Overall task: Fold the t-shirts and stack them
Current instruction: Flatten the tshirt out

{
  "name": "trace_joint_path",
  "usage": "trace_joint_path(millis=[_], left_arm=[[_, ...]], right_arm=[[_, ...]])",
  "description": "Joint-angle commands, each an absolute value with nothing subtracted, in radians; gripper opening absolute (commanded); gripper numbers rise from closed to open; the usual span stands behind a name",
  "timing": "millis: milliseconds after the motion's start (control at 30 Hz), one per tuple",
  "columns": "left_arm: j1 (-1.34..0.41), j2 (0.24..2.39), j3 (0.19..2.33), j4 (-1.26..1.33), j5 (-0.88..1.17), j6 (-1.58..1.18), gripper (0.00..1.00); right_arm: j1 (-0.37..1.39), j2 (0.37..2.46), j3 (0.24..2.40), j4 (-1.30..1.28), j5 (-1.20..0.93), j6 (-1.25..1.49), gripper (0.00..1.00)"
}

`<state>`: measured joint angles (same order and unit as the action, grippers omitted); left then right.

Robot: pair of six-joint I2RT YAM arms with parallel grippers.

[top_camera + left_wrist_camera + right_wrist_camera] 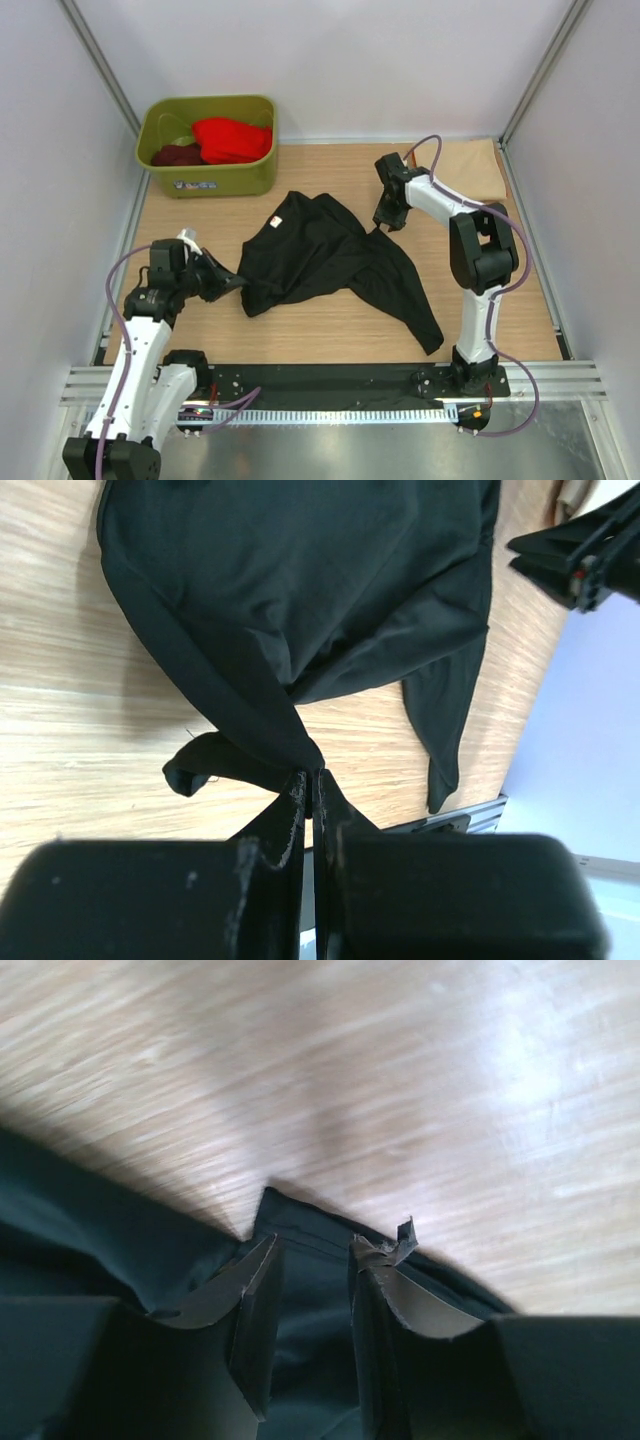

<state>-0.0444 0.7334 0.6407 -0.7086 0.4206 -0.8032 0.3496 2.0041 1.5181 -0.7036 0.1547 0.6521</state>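
The black t-shirt (320,255) lies crumpled in the middle of the table, its white neck label (277,222) facing up. My left gripper (236,283) is shut on the shirt's near-left edge; in the left wrist view the closed tips (311,778) pinch a fold of the black cloth (300,590). My right gripper (385,225) is open at the shirt's far-right edge. In the right wrist view its gripper (310,1252) has its fingers apart over a hemmed corner of the black cloth (310,1330). The red shirt (232,140) and the maroon shirt (177,155) lie in the tub. The beige shirt (472,168) lies at the back right.
The olive-green tub (240,178) stands at the back left corner. White walls with metal rails close in the table on three sides. A black rail with the arm bases (330,380) runs along the near edge.
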Motion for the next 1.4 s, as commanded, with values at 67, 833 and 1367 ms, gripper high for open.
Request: trace_joint_path(millis=[67,833,1367], left_arm=[[-0.044,0.692,0.698,-0.695,0.443,-0.781,0.0],[-0.044,0.689,0.703,-0.689,0.442,-0.739,0.0],[-0.044,0.676,0.701,-0.693,0.437,-0.736,0.0]], right_arm=[[0.362,2.081,1.678,-0.93,0.227,0.954,0.39],[0.397,2.229,1.927,-1.104,0.261,1.072,0.35],[0.41,2.289,1.979,-1.169,0.275,1.109,0.36]])
